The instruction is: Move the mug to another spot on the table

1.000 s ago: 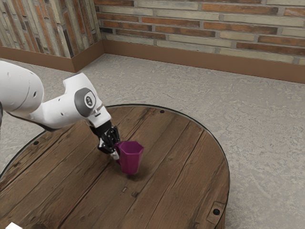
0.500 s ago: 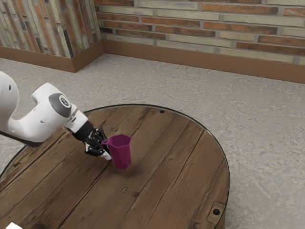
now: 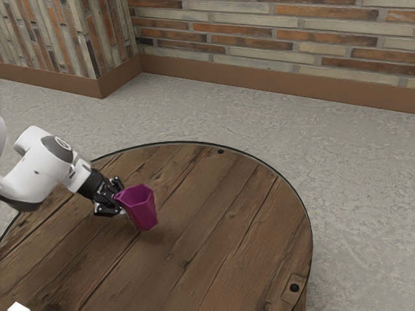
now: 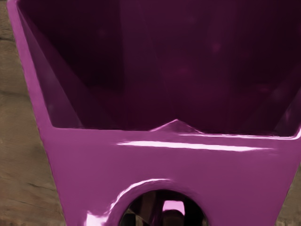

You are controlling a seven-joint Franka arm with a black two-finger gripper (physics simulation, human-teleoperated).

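A magenta faceted mug hangs tilted just above the round wooden table, toward the exterior view's left side. My black gripper is shut on the mug's near side at its handle, the arm coming in low from the left. In the wrist view the mug is right under my hand, its dark inside open toward the camera and the handle loop at the lower edge. Table planks show beside it.
The table's dark rim curves along the exterior view's right, with bolt heads near it. A grey carpeted floor and brick walls lie beyond. A small white thing sits at the lower left corner.
My arm has drawn back toward the exterior view's left, carrying the mug with it across the table. The mug has tipped further over during the move.
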